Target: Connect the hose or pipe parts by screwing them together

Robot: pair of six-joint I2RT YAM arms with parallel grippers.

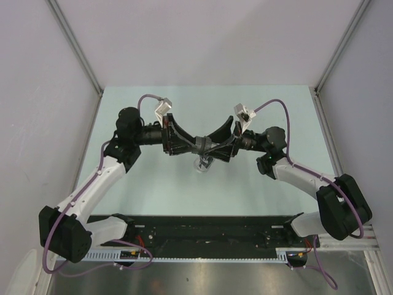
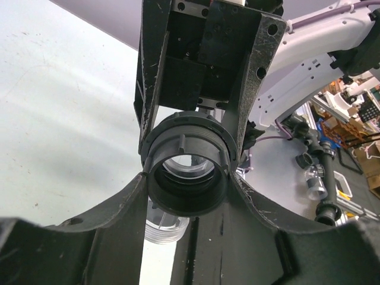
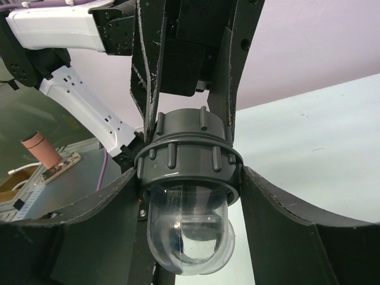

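So: clr dome [image 3: 189, 237] in gry fitting [image 3: 190, 161]

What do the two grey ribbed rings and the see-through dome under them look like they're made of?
The upper ring and the wider lower ring: likely moulded plastic, matte dark grey, with crisp ribs and no metallic shine. The dome: transparent and glossy with bright reflections; probably clear plastic, though glass cannot be ruled out.
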